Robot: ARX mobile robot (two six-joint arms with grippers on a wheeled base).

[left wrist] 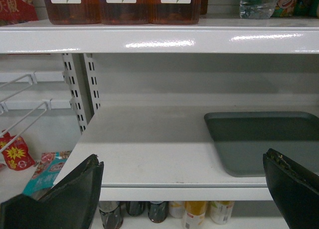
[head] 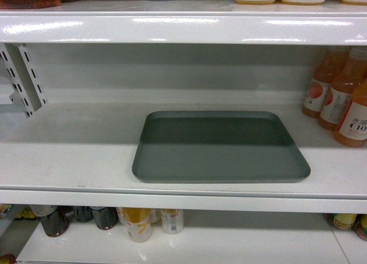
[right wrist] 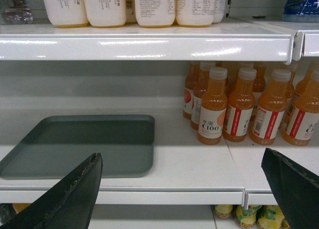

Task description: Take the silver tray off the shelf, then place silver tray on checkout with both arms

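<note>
The silver tray [head: 221, 146] lies flat on the white shelf [head: 69, 155], a grey-green rectangle with a low rim, its front edge close to the shelf's lip. Neither gripper shows in the head view. In the left wrist view the left gripper [left wrist: 183, 162] stands open in front of the shelf lip, with the silver tray [left wrist: 264, 142] ahead and to its right. In the right wrist view the right gripper [right wrist: 182, 159] also stands open short of the shelf, the silver tray [right wrist: 84, 144] ahead and to its left. Nothing is between either pair of fingers. The checkout is out of view.
Orange juice bottles [head: 344, 103] stand on the shelf right of the tray, several of them [right wrist: 239, 107] in the right wrist view. A shelf board [head: 183, 26] hangs overhead with bottles on it. Slotted uprights [head: 23, 77] stand at the left. Cans [head: 137, 221] sit on the lower shelf.
</note>
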